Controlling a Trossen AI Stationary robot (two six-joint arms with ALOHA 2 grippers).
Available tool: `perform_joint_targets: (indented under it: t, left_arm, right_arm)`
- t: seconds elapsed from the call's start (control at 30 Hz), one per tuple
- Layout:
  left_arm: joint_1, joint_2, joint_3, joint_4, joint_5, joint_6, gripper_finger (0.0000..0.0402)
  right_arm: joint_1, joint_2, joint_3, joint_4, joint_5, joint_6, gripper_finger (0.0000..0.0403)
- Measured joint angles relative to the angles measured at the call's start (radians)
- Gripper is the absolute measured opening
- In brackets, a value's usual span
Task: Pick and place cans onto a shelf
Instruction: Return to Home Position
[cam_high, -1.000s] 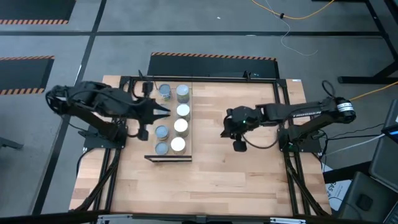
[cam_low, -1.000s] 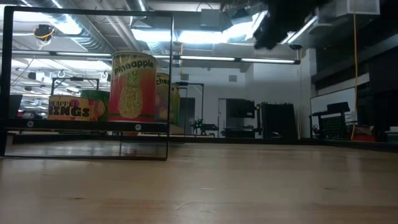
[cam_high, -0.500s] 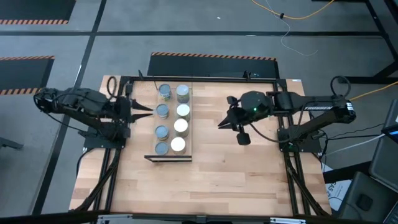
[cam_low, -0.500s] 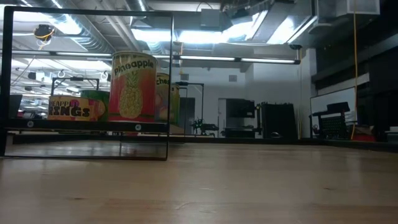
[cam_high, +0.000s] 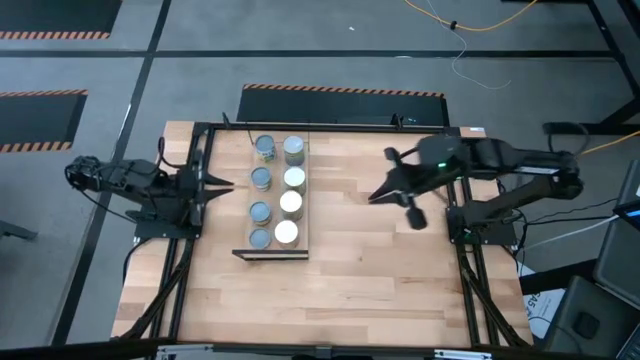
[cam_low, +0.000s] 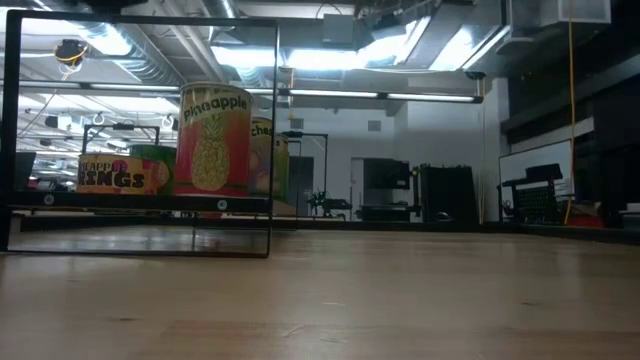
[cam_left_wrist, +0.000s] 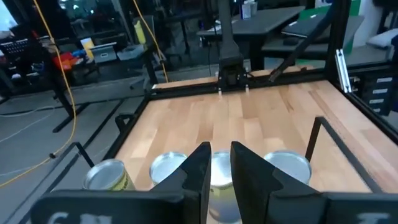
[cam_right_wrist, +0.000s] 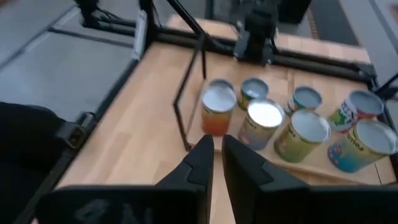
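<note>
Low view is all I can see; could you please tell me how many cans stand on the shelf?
Observer: Eight cans stand on the shelf, in two rows of four.
Operator: Thank you. Where is the left gripper?
Observer: The left gripper hangs beside the shelf's left side, apart from it, empty.
Operator: And the right one?
Observer: The right gripper hangs over bare table right of the shelf, empty.

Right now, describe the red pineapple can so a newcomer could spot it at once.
On the butcher-block table, find the black-framed wooden shelf at the low view's left. The tall red cylindrical can beside its right post alone bears a yellow pineapple picture.
</note>
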Motion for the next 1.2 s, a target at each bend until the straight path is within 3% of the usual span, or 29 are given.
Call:
perform_joint_targets:
  t: [0.23,0.53,1.0,1.2]
  left_arm:
    - [0.000,-0.189,-0.184,0.111,-0.007,0.018,0.0055]
    - [0.000,-0.317,-0.359,0.249,-0.019,0.068,0.0055]
    - [0.000,-0.318,-0.372,0.284,-0.005,0.083,0.0055]
    - [0.001,-0.318,-0.444,0.374,-0.004,0.079,0.0055]
  right_arm:
    - [0.000,-0.178,-0.044,-0.001,-0.017,0.011,0.0039]
    - [-0.001,-0.437,-0.310,0.143,-0.017,0.076,0.0039]
    - [-0.001,-0.901,-0.727,0.260,0.043,0.234,0.0039]
    - [-0.001,-1.081,-0.886,0.285,0.044,0.310,0.0039]
